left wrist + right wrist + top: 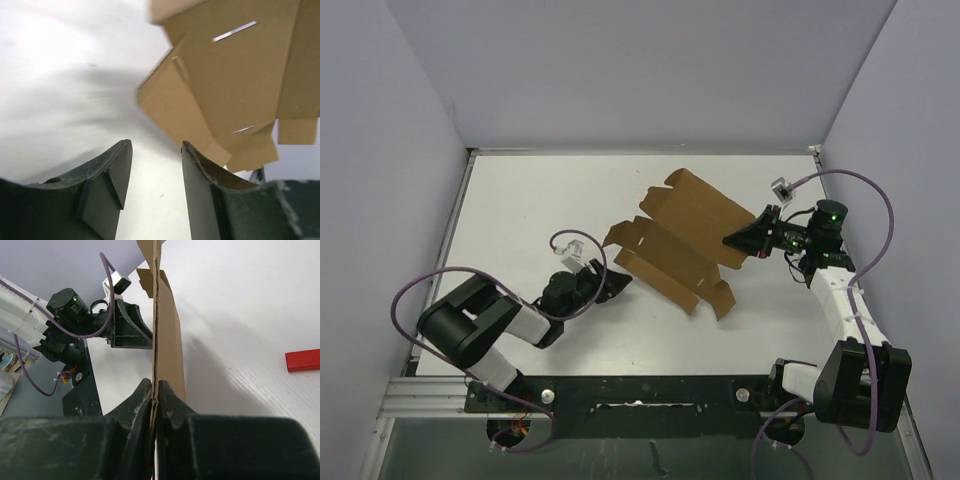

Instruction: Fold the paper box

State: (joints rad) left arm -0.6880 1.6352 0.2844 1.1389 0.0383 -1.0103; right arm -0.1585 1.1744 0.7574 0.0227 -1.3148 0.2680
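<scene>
The paper box (680, 240) is a flat brown sheet near the middle of the tabletop (520, 215), a little toward 3 o'clock. Its fold lines run from about 10 o'clock to 4 o'clock, and small flaps stick out on the 8 o'clock and 5 o'clock sides.

My right hand (752, 238) is closed on the sheet's edge at 3 o'clock. My right wrist camera shows the cardboard edge-on, pinched between both fingers. This arm comes up from 5 o'clock and the hand points toward 9 o'clock. How much the sheet is lifted, I cannot tell.

My left hand (612, 286) is open and holds nothing. It lies low over the tabletop at the sheet's 8 o'clock corner, near the flap but apart from it, pointing toward 3 o'clock.

A small red block (302, 360) lies on the tabletop, apart from the sheet.
</scene>
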